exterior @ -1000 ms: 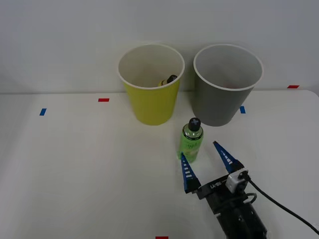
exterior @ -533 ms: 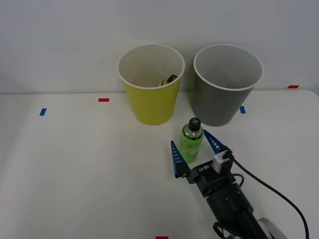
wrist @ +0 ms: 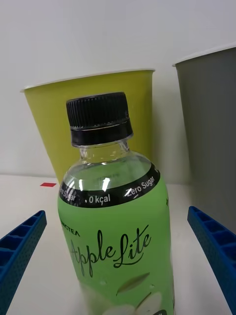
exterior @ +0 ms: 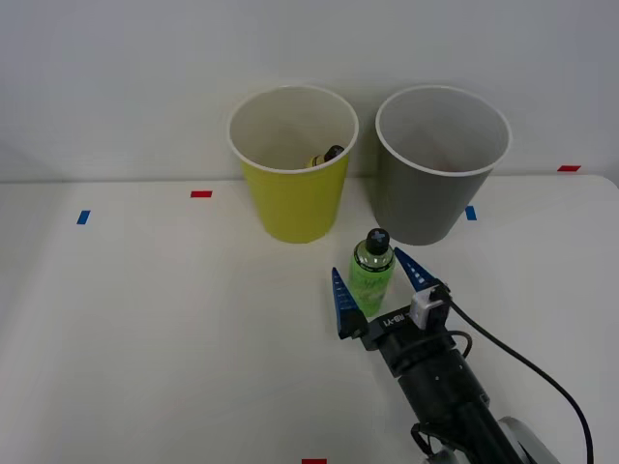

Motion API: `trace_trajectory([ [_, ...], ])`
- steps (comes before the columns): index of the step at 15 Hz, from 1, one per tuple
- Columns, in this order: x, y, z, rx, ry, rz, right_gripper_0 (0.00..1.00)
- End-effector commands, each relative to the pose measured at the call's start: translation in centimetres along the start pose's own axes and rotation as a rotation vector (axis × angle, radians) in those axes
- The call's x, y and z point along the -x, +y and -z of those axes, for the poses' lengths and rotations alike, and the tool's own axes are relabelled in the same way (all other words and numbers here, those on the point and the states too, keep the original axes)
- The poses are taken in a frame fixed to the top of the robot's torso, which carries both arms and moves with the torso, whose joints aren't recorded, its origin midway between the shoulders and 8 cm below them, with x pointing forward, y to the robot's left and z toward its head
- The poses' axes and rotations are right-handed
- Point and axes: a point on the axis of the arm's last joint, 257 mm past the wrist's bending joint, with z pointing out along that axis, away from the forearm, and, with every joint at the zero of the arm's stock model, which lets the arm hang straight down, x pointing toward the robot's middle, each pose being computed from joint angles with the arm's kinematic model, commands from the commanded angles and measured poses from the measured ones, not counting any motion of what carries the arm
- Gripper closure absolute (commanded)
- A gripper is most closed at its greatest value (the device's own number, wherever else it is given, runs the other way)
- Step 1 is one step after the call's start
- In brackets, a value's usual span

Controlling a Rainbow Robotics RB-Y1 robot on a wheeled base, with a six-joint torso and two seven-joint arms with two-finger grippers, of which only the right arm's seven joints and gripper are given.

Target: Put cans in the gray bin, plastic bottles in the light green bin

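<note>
A green plastic bottle [exterior: 370, 271] with a black cap stands upright on the white table, just in front of the two bins. My right gripper [exterior: 379, 282] is open, one blue finger on each side of the bottle, neither touching it. In the right wrist view the bottle [wrist: 115, 221] stands between the fingers [wrist: 19, 251], with gaps on both sides. The light green bin [exterior: 293, 164] stands behind to the left, with the cap of another bottle [exterior: 329, 155] showing inside. The gray bin [exterior: 440, 164] stands behind to the right.
Small red [exterior: 201, 194] and blue [exterior: 83, 217] tape marks lie on the white table [exterior: 145, 338]. A black cable [exterior: 522, 362] trails from my wrist toward the right. A pale wall rises right behind the bins.
My gripper has moved forward from short of the bottle until its open fingers straddle it. Over the last half second it hardly shifted. The bottle has stayed put.
</note>
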Motion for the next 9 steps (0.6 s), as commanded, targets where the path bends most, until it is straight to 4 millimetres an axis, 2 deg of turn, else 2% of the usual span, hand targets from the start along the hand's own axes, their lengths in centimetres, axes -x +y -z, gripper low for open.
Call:
trace_trajectory([
  [1, 0.05, -0.37, 0.05, -0.01, -0.001, 0.002, 0.0],
  [9, 0.34, -0.07, -0.34, -0.017, -0.011, 0.009, 0.0],
])
